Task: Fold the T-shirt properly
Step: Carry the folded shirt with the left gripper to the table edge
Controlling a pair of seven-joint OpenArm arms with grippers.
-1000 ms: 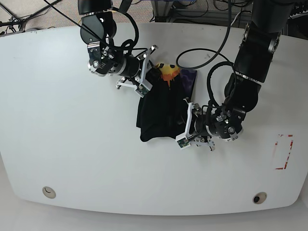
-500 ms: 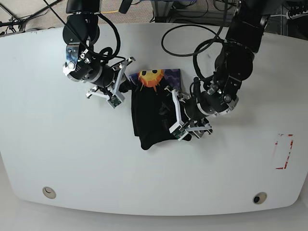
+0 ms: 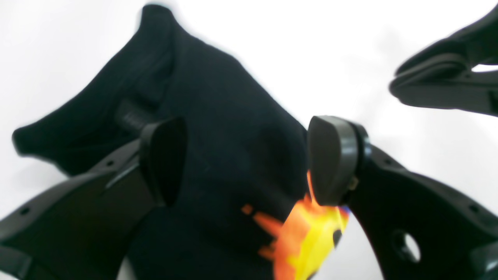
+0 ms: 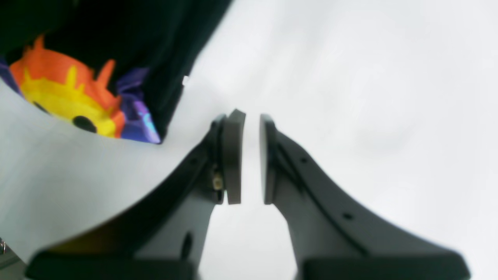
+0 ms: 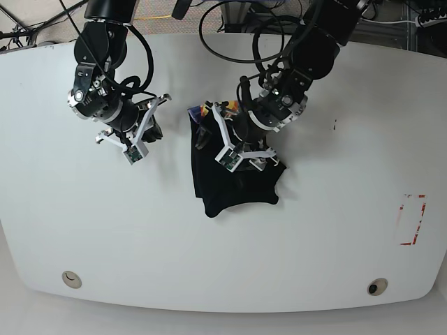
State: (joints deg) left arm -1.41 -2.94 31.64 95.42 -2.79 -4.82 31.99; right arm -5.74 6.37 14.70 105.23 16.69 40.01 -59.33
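Left wrist view: the left gripper is sitting right over the T-shirt, jaws spread wide with black fabric filling the gap between the two pads but not pinched. The orange-yellow print is peeking out near the right pad (pretty blurry here).

Right wrist view: the right gripper is hovering over bare white table, jaws nearly together with just a thin slit showing, gripping nothing. The T-shirt is lying off to the upper left, not touching it.

Base view: the T-shirt is lying bunched up mid-table, the left gripper hanging over its top edge, while the right gripper is sitting well apart on the other side.
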